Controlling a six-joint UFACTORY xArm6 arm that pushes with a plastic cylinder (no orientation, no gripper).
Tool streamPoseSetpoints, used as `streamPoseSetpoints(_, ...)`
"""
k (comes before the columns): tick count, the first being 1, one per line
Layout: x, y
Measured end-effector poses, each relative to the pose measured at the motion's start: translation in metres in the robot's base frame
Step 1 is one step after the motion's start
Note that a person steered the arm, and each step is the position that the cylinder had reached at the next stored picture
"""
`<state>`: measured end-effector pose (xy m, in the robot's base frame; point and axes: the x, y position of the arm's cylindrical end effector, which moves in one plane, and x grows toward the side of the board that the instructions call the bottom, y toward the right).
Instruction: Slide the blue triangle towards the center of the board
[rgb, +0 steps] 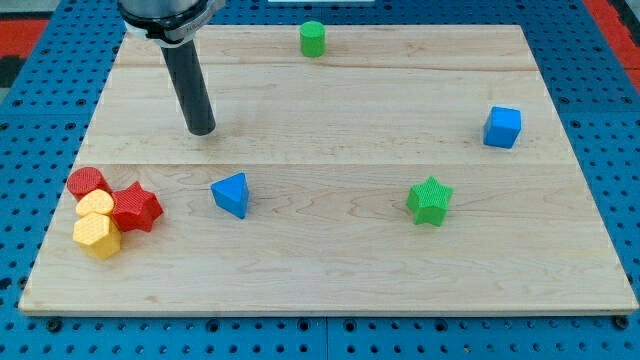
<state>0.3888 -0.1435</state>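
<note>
The blue triangle (231, 194) lies on the wooden board (330, 260), left of the board's middle and a little below it. My tip (202, 130) touches the board above the triangle and slightly to its left, apart from it by about one block's width. The dark rod rises from the tip toward the view's top left.
A red cylinder (87, 182), a red star (136, 207) and two yellow blocks (97, 226) cluster at the left edge. A green star (430, 200) lies right of the middle. A blue cube (503, 127) sits at the right. A green cylinder (313, 38) stands at the top edge.
</note>
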Motion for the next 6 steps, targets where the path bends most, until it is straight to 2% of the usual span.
streamPoseSetpoints(4,0.0,0.009)
streamPoseSetpoints(6,-0.001,0.032)
